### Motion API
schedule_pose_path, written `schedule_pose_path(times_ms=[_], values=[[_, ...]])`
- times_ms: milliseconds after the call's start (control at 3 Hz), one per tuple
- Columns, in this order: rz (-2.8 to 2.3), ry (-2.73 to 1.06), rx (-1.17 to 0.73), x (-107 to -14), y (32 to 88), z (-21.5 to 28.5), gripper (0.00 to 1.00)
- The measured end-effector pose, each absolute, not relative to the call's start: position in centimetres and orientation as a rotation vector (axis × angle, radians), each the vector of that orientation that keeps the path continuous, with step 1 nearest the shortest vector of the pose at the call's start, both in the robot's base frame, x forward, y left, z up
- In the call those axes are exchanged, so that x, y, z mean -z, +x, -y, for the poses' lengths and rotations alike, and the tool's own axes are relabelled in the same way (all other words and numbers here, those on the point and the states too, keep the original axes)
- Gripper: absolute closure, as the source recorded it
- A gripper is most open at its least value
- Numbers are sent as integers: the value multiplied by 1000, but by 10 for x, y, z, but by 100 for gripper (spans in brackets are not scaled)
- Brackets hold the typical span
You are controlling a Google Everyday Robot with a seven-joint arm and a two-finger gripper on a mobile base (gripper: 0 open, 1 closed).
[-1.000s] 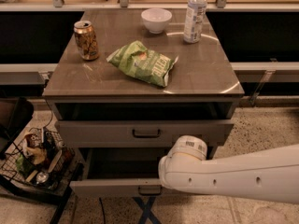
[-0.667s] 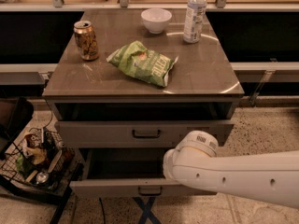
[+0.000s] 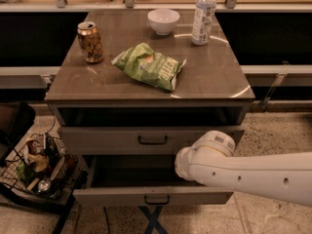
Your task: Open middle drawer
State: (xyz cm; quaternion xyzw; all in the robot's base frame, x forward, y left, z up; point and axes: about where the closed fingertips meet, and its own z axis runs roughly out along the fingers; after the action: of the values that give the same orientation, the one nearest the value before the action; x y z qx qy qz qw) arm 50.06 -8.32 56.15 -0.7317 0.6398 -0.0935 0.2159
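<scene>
The middle drawer (image 3: 117, 197) is the low, wide grey-brown front with a small dark centre handle (image 3: 157, 199). It stands pulled out below the taller top drawer front (image 3: 97, 140), and its dark inside shows. My white arm (image 3: 229, 172) reaches in from the right, and its rounded end joint sits just above the open drawer's right half. My gripper is hidden behind that joint and does not show.
On the cabinet top (image 3: 214, 77) are a soda can (image 3: 90, 42), a green chip bag (image 3: 148, 66), a white bowl (image 3: 163, 21) and a water bottle (image 3: 203, 15). A black wire basket of clutter (image 3: 36, 167) stands on the floor at the left.
My arm's end joint has shifted a little up and to the right. The middle drawer stays pulled out as before.
</scene>
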Motion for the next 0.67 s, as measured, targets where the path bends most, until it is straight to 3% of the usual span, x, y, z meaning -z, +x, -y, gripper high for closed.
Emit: schedule_pose_path(times_ms=[667], values=[[-1781, -2057, 252, -529, 525, 91, 100]])
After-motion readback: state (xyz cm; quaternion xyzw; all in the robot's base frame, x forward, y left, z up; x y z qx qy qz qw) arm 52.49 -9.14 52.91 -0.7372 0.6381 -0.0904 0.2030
